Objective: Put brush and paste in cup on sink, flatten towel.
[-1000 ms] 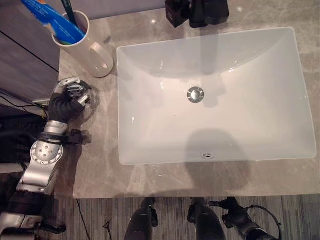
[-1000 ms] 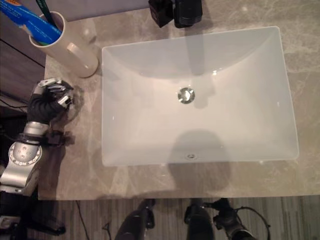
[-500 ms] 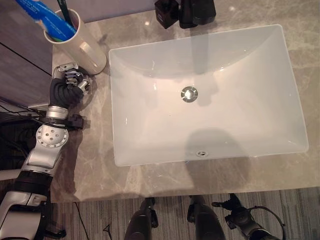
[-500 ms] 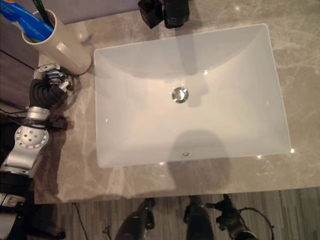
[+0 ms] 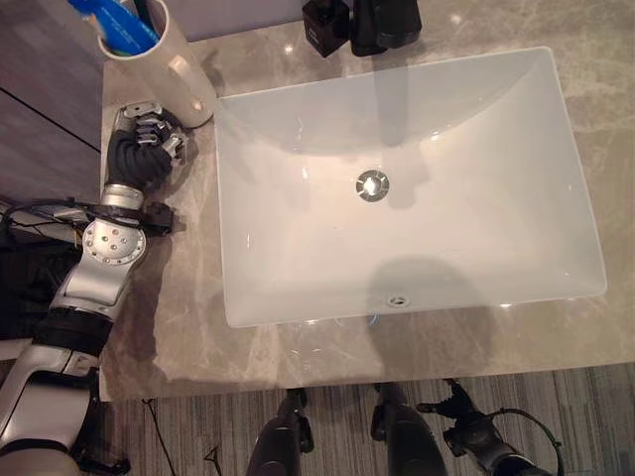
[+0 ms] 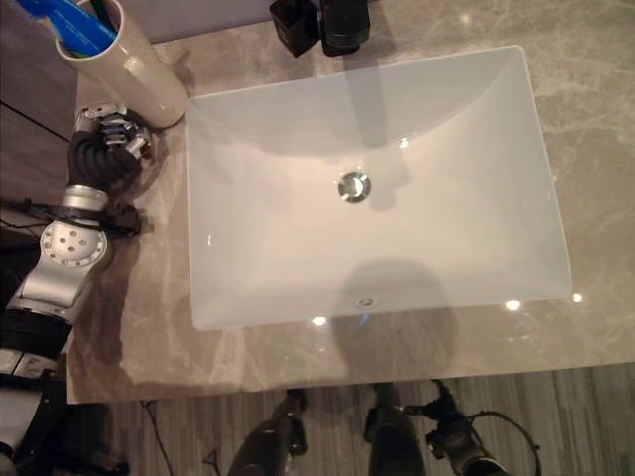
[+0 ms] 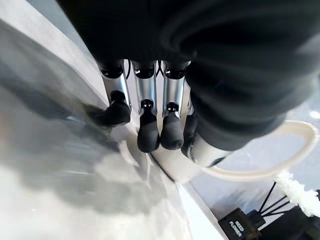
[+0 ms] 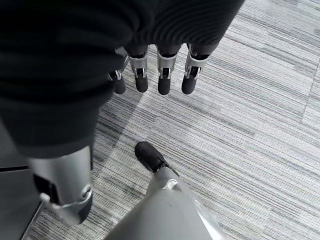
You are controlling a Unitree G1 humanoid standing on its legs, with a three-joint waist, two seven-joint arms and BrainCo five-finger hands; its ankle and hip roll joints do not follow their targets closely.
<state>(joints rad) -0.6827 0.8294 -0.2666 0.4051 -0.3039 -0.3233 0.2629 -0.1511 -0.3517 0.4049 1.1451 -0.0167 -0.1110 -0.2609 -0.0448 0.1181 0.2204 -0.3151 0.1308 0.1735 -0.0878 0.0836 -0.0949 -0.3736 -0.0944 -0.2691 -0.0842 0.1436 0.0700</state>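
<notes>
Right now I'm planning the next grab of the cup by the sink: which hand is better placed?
Left, probably. The left hand sits on the counter right beside the cup, which holds the toothpaste. The right hand hangs over the floor.

A bathroom. A white rectangular sink (image 5: 397, 188) sits in a grey marble worktop (image 5: 179, 327). A cup (image 5: 164, 55) holds toothpaste (image 5: 114, 22).

text check | small black box: REED FLOWER | toothpaste tube (image 5: 117, 22) in cup (image 5: 174, 61): print too blurry to make out
</notes>
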